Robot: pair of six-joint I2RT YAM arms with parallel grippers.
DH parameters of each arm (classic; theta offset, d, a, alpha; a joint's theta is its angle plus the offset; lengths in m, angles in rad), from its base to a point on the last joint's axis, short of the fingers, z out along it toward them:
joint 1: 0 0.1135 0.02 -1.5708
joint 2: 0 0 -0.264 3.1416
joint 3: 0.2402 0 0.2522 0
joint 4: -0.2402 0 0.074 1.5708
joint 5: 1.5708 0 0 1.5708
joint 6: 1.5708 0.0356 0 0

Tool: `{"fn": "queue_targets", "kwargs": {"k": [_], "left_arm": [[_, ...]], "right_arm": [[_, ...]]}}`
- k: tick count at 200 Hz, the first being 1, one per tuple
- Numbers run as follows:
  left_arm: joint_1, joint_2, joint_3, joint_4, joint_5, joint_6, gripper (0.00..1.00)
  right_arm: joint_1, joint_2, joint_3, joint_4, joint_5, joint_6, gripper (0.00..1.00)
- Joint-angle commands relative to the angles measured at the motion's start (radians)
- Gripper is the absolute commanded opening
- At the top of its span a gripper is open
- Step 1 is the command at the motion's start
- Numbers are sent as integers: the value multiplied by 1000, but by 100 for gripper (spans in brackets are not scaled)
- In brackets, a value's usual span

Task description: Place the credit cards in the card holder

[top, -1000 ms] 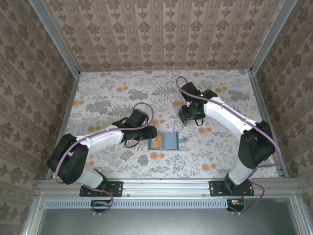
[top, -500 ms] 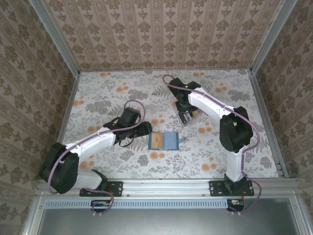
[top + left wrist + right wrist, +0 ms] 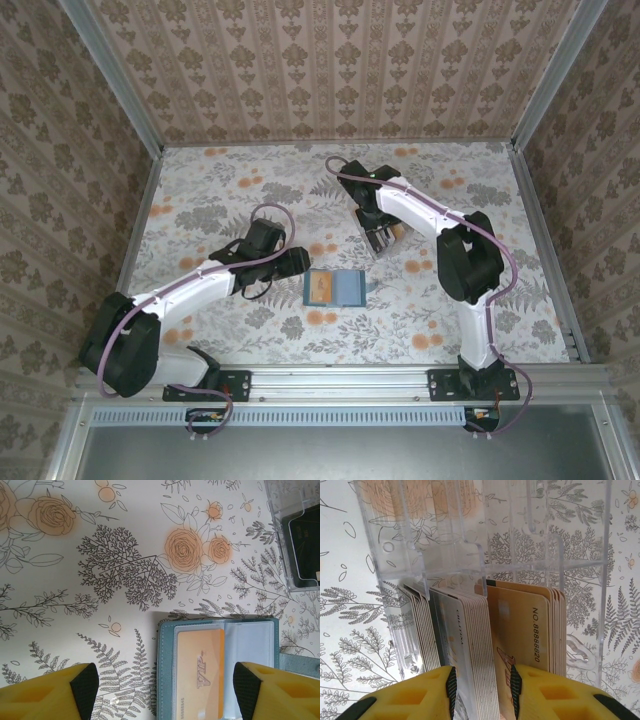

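Table (image 3: 200, 200): flat, covered in a pale cloth printed with orange roses and grey ferns.

Left gripper (image 3: 162, 680): my yellow fingers (image 3: 55, 692) are spread wide, one to either side of the holder's near edge and touching nothing. In the top view it (image 3: 300, 263) sits just left of the holder.

Right gripper (image 3: 482, 682): my ribbed yellow pads are drawn close about a sheaf of upright cards. I cannot tell whether they press it. From above it (image 3: 380, 235) points down into the rack.

Rack (image 3: 470, 530): a clear, hard plastic box with slotted walls, standing beyond the holder and to its right.

Holder (image 3: 335, 288): a teal wallet with a stitched edge, lying open and flat mid-table. Its clear inner pockets (image 3: 220, 665) are glossy.

Cards (image 3: 470, 645): thin rigid rectangles packed on edge in the rack, white ones left and tan ones (image 3: 532, 625) right, one of them numbered.

VIP card (image 3: 200, 672): orange and glossy, lodged in the holder's left pocket.
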Motion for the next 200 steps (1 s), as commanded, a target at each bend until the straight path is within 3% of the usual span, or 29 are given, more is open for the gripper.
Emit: {"fn": "queue_targets", "kwargs": {"k": [1,142,200], "left_arm": [[8,-8,7,-10,-4,0,75],[11,11,11,-5,11,-11,76],[13,16,9,-4,14,-13,76]], "right_arm": [[0,38,21,-44,68,-19,38],[35,63,15,-42,260,-49,35],[35,44,15,-41,270,-60,26]]}}
